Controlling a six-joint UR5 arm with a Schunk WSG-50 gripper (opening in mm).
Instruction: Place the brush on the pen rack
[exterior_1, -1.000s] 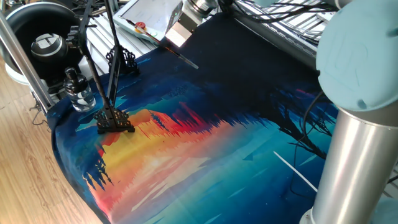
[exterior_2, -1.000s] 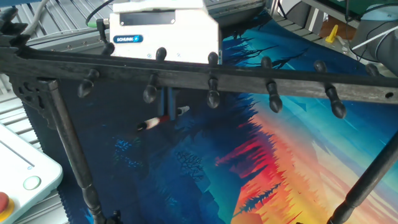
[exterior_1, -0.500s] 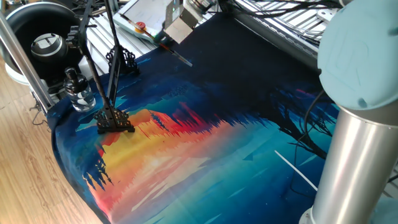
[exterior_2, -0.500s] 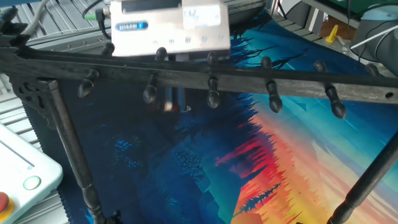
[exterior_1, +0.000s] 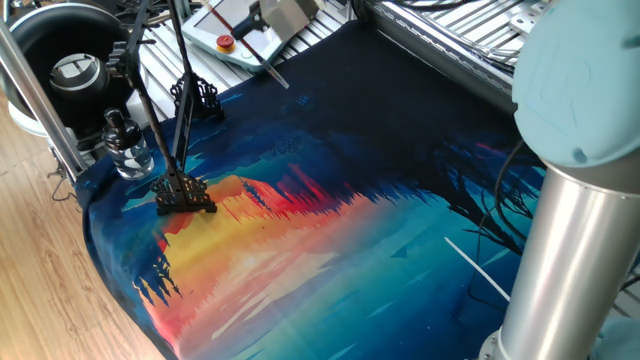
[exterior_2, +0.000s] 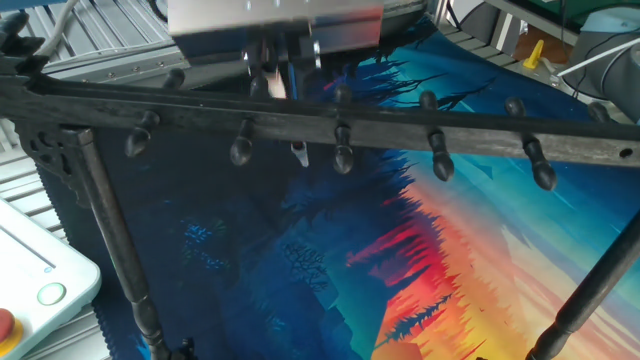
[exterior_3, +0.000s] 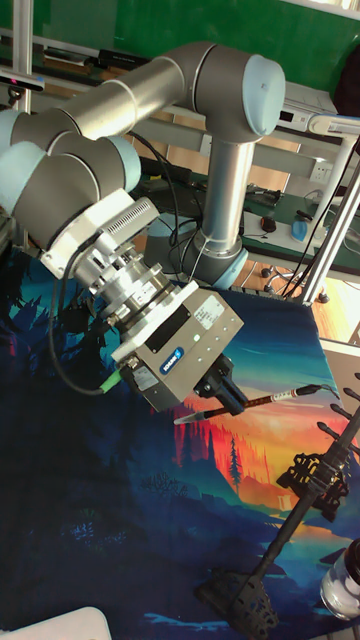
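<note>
My gripper (exterior_3: 222, 393) is shut on the brush (exterior_3: 262, 402), a thin reddish-brown stick held nearly level above the painted mat. Its dark end points toward the pen rack (exterior_3: 312, 472) at the right. In one fixed view the gripper (exterior_1: 278, 14) is at the top edge and the brush (exterior_1: 272, 72) slants down from it. The black ornate pen rack (exterior_1: 184, 192) stands left of it, apart. In the other fixed view the rack's pegged bar (exterior_2: 340, 124) crosses in front of the gripper (exterior_2: 278, 72), and the brush tip (exterior_2: 298, 152) shows just under the bar.
A clear glass bottle (exterior_1: 124, 150) stands by the rack's left side. A long thin white rod (exterior_1: 476, 270) lies on the mat near the arm's column (exterior_1: 568, 230). A control box with a red button (exterior_1: 226, 40) sits behind the mat. A black round container (exterior_1: 70, 62) is far left.
The gripper has risen with the brush and shifted left toward the mat's back edge. In the other fixed view the brush went from below the rack bar to behind it.
</note>
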